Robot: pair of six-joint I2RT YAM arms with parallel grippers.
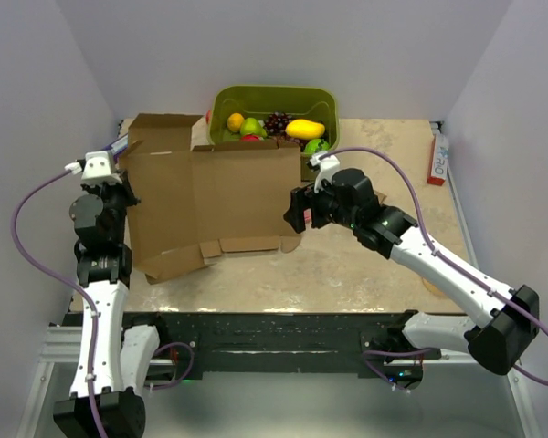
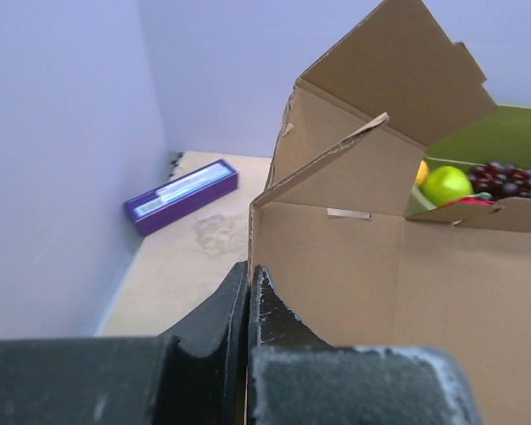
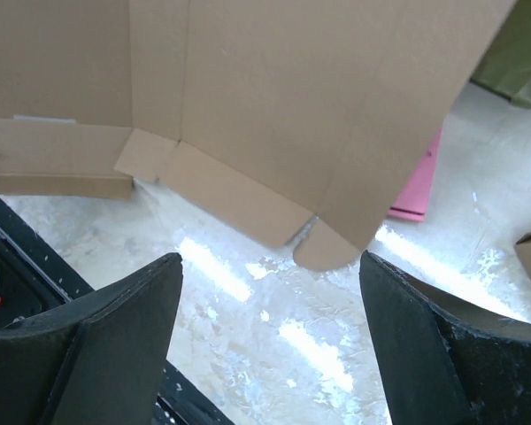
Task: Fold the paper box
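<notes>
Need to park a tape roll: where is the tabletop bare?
Bare: the far right, between the green plastic bin and the red-and-white carton by the wall; the near strip between the flaps of the large brown cardboard box and the black front rail. Crowded: left and back centre.

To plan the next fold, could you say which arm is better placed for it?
Right, probably: the right end effector is open by the paper box's free right edge, while the left end effector is shut on its left wall.
</notes>
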